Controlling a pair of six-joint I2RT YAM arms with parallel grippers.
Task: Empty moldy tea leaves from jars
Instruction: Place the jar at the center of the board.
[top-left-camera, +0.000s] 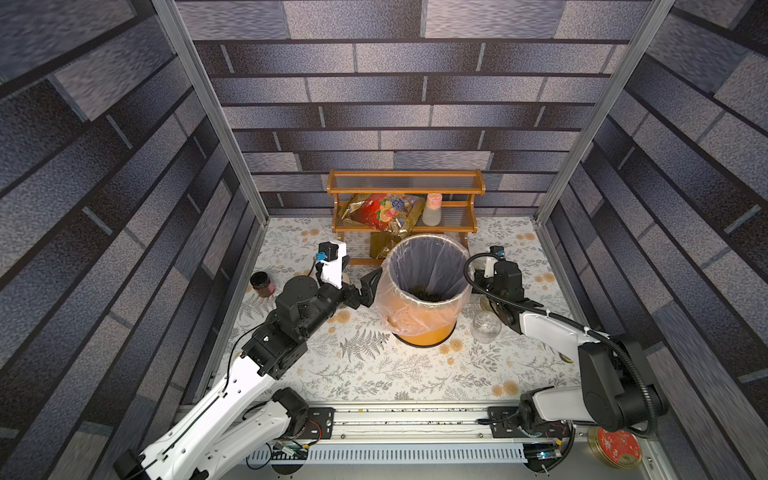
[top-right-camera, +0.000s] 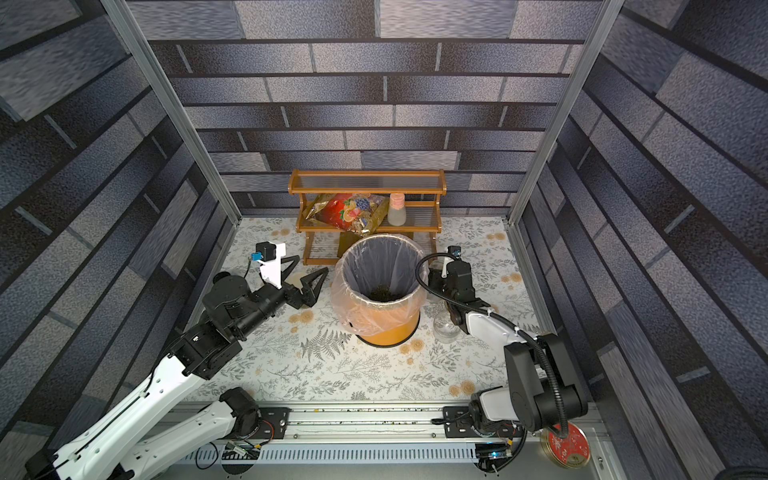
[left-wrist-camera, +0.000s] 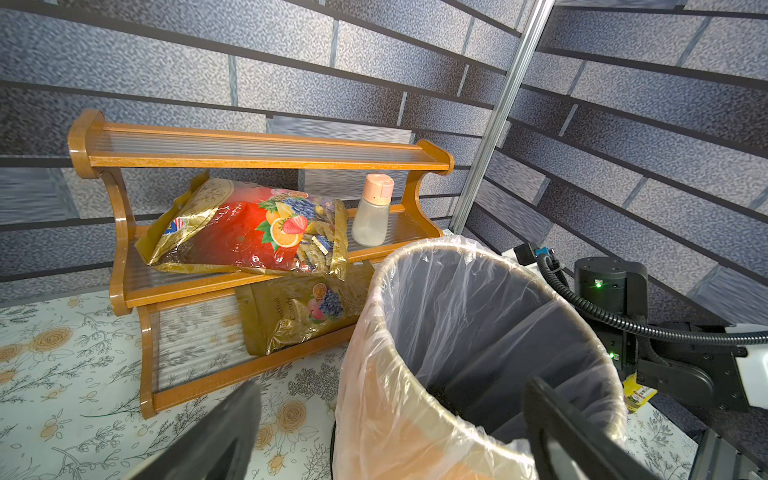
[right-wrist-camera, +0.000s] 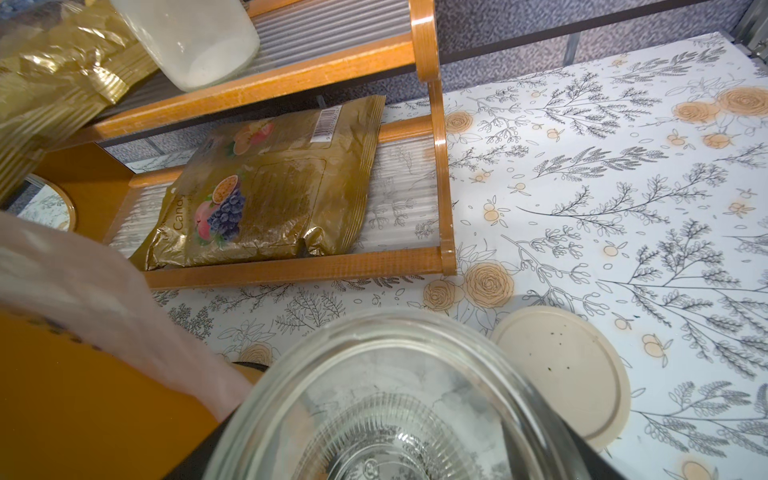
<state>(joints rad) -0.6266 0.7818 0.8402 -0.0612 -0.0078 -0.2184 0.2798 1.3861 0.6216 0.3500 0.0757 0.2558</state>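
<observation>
Right gripper (right-wrist-camera: 390, 461) pinches empty glass jar (right-wrist-camera: 395, 390), mouth up, just right of orange bin (top-left-camera: 424, 334); cream lid (right-wrist-camera: 561, 374) lies beside it, farther right; left gripper (top-right-camera: 311, 264) spread, empty, left of bin

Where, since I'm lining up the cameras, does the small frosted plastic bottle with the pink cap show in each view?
Both top views: the frosted pink-capped bottle stands at the right end of the brown wooden rack's middle shelf.
Left wrist: same shelf, upright beside the red-and-gold foil bag.
Right wrist: only its lower body shows, on the shelf above the gold foil candy bag; cap cut off.
Shared landmark: the rack.
</observation>
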